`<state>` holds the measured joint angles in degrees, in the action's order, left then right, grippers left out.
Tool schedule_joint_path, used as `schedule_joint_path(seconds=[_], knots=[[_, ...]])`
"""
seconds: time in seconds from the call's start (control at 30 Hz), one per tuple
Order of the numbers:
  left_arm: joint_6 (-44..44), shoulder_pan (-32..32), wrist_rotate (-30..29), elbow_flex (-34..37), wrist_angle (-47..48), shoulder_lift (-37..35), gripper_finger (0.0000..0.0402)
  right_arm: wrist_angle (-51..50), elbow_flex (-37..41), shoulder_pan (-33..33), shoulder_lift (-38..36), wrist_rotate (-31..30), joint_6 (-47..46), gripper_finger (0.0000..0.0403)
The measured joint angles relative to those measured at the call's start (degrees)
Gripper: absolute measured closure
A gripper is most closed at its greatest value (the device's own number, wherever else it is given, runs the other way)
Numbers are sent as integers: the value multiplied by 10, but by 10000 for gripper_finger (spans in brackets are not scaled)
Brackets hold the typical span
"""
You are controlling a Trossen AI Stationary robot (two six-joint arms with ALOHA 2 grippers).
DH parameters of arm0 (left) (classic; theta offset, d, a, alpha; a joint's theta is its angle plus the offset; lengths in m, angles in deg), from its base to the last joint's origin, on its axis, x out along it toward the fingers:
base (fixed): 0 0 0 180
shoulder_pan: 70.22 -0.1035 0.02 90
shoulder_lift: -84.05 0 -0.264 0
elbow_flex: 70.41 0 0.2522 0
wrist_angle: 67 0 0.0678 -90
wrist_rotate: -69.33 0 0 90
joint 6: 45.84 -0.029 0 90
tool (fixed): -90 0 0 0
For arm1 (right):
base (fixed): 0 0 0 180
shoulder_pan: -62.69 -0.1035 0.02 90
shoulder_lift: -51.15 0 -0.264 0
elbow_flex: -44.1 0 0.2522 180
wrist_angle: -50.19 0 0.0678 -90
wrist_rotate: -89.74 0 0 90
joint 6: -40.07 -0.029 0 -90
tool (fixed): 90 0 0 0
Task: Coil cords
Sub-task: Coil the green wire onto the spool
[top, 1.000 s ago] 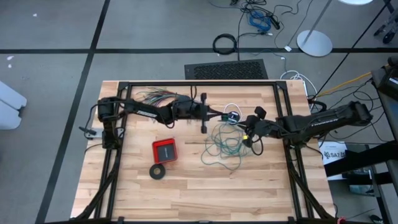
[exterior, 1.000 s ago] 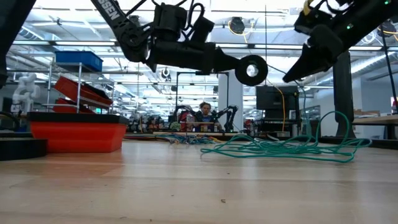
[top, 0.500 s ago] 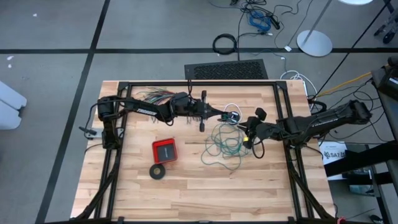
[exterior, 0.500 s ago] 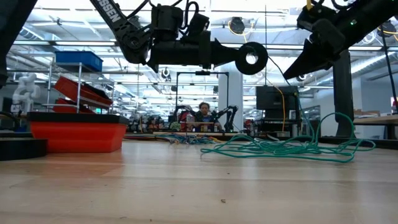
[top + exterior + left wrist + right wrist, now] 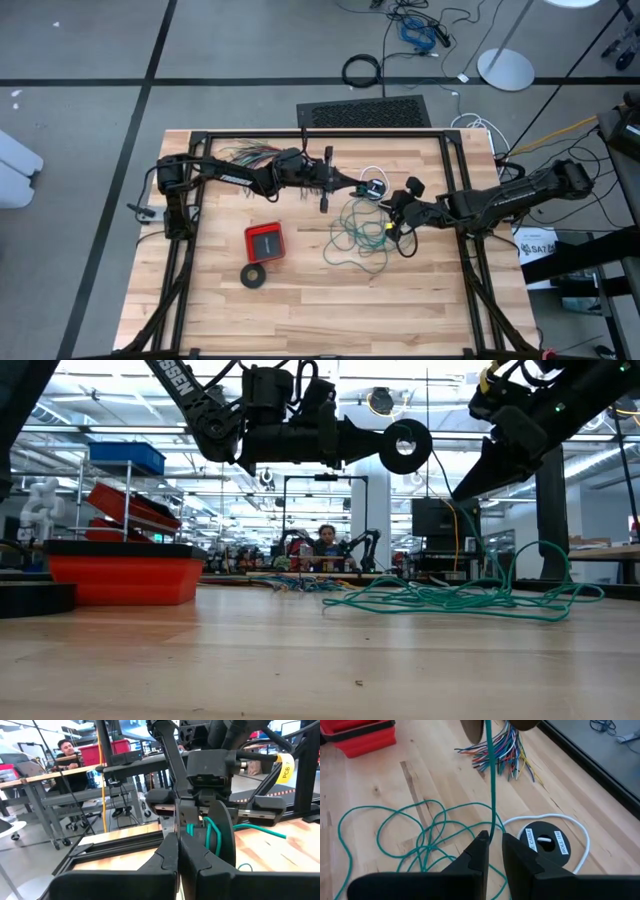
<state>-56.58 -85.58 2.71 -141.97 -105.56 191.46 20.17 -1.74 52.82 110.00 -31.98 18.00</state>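
My left gripper [image 5: 358, 185] reaches level over the table's middle and is shut on a black spool [image 5: 405, 445], which has a few turns of teal wire on it [image 5: 209, 832]. The rest of the teal wire lies as a loose tangle [image 5: 360, 235] on the wood below. One strand rises from the tangle to the spool, and my right gripper [image 5: 392, 222] is part open around it. A thin white cord [image 5: 580, 832] loops around a small black round piece [image 5: 545, 840] that lies flat on the table. My left gripper holds the spool at its near side [image 5: 184, 822], pinched between both fingers, which come level from the table's left. The fingers hide the exact part. The spool is lifted clear, with its round faces upright. My right gripper has a single strand of the teal wire [image 5: 491, 827] between its part-open fingertips, slanting down from the table's right. Above the fingers the strand runs straight and taut up to the spool. Below them it drops slack into the tangle on the table.
A fanned bundle of many-coloured wires [image 5: 245, 153] lies at the far left. A red box [image 5: 264, 241] and a black tape ring [image 5: 254, 275] sit left of the tangle. A black frame [image 5: 320, 135] borders the tabletop. A person [image 5: 327, 545] sits far behind.
My left gripper has tipped up to level and rolled, and the spool now sits a little higher above the table than before. The teal strand stays between my right gripper's fingers.
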Motion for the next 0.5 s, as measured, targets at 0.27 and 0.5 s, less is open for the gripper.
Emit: schedule_joint_path(seconds=[0.27,0.5], knots=[[2,0,5,0,0,0,402,11,0,0,12,0,1,362],[1,0,7,0,1,0,402,12,0,0,22,-5,0,360]])
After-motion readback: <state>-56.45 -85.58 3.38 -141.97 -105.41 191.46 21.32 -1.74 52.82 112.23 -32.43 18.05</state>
